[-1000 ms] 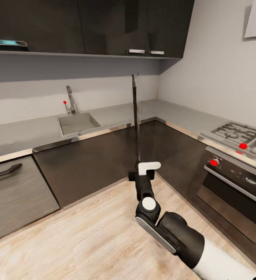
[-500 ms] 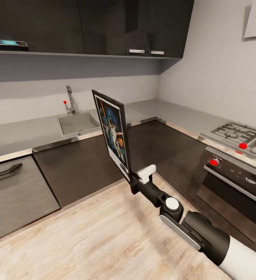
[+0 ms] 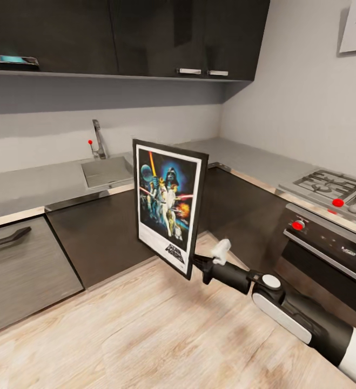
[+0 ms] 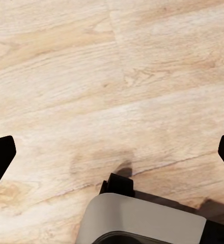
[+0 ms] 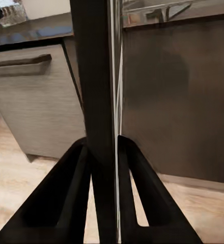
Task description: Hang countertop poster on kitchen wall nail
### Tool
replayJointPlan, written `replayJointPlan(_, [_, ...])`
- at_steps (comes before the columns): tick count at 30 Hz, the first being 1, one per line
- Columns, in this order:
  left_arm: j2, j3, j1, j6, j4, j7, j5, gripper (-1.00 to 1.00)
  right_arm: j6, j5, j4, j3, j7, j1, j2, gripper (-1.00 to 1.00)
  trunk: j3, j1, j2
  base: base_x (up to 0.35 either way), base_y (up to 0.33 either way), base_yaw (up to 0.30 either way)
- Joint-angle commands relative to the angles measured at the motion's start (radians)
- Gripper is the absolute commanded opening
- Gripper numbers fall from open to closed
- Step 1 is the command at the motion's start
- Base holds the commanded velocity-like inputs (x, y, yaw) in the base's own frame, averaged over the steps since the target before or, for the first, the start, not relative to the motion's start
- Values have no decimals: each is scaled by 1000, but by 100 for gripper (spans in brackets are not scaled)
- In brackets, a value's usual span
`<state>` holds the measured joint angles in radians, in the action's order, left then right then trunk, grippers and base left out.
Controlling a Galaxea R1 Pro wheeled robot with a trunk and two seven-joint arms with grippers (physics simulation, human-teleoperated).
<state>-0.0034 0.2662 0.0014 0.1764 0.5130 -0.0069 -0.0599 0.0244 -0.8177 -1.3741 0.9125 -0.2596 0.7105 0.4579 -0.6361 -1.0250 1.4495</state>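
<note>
Poster stands upright above the floor, my right gripper clamped on its lower corner.

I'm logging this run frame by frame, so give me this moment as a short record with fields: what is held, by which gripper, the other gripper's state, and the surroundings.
held item: poster, upright, picture side facing the head camera
holder: right gripper, shut on the frame's lower corner
grip detail: frame edge between both fingers in the right wrist view
left gripper: open, above the wood floor
countertop: behind the poster, with inset sink
hob: at right
</note>
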Motion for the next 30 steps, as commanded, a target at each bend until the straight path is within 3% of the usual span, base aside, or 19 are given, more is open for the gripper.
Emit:
replayJointPlan(1, [0, 1, 0, 1, 1, -1, -6, 100, 0, -34, 19, 2, -50, 1, 5, -100, -1, 0, 0, 0, 0, 0])
replayJointPlan(9, [0, 0, 0, 2, 1, -2, -6, 100, -12, -77, 140, -3, -266, -4, 16, -100, -1, 0, 0, 0, 0, 0])
replayJointPlan(10, [0, 0, 0, 2, 1, -2, -5, 100, -15, -117, 181, -53, -368, -5, 36, -100, -1, 0, 0, 0, 0, 0])
replayJointPlan(13, [0, -1, 0, 3, 1, -2, -4, 100, -17, -139, 238, -79, -446, -5, 44, -100, -1, 0, 0, 0, 0, 0])
replayJointPlan(20, [11, -1, 0, 6, 1, -8, -4, 100, -21, -149, 273, -91, -488, -5, 47, -100, -1, 0, 0, 0, 0, 0])
replayJointPlan(25, [52, 2, 0, 6, 1, -117, -7, 100, -21, -148, 270, -92, -492, -5, 47, -100, -1, 0, 0, 0, 0, 0])
replayJointPlan(30, [56, 1, 0, 6, 1, -131, -8, 100, -23, -147, 270, -90, -485, -5, 45, -100, 9, 12, -21, 0, 0, 0])
